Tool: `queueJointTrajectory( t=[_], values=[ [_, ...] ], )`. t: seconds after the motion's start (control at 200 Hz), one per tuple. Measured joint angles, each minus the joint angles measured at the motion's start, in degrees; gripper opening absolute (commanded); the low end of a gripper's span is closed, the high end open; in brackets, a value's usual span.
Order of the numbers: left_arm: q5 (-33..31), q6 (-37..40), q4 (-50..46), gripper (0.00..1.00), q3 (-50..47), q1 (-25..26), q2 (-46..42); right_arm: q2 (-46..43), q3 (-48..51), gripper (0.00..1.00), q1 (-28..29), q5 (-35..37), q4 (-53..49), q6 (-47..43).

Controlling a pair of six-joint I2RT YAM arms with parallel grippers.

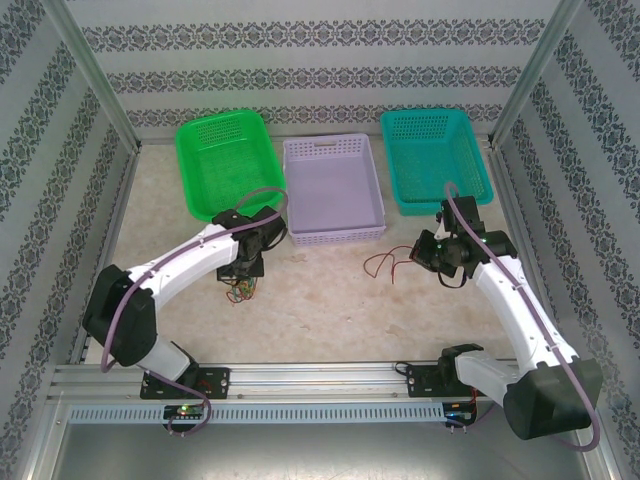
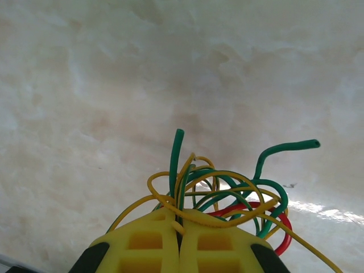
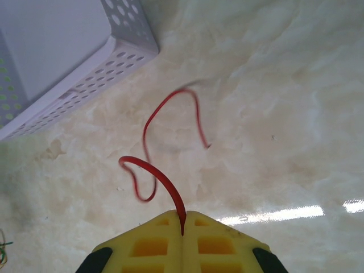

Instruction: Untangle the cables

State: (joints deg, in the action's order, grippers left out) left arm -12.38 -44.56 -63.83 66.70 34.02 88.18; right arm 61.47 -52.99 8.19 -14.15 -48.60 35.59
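Reaching inward over the table (image 1: 330,300), both arms are held low: left gripper (image 2: 179,219) is clamped on the cable tangle (image 2: 177,156); right gripper (image 3: 182,223) is pinched on 1 red cable (image 3: 164,180).

You have a tangle (image 2: 227,196) of thin yellow, green and red wires at the left of the scene, looped through each other. It is pinched at its far side between the closed fingers of the left gripper (image 2: 179,227). Two green ends stick up and out of it. A single red cable (image 3: 165,183) lies well apart at the right. It curls in loose loops toward the far left, one end clamped in the right gripper (image 3: 182,227).
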Motion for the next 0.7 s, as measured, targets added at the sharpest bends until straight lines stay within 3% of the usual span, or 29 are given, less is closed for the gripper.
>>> queueJointTrajectory(
  t=[0.075,0.16,0.475,0.699],
  values=[
    [2.1,-0.4,0.3,0.46,1.6,0.0,1.2,-0.8,-0.1,0.00,0.3,-1.0,-0.1,0.0],
    [4.5,-1.5,0.7,0.60,4.0,0.0,1.9,-1.2,-1.2,0.00,1.0,-2.4,-0.3,0.0],
    [11.2,-4.2,1.2,0.63,15.2,0.0,2.0,-1.3,-8.5,0.00,3.0,-11.0,-0.4,-1.9],
    [23.7,-8.9,4.4,0.65,20.3,-1.5,2.8,1.7,-15.6,0.00,6.2,-19.6,1.5,-4.7]
  ],
)
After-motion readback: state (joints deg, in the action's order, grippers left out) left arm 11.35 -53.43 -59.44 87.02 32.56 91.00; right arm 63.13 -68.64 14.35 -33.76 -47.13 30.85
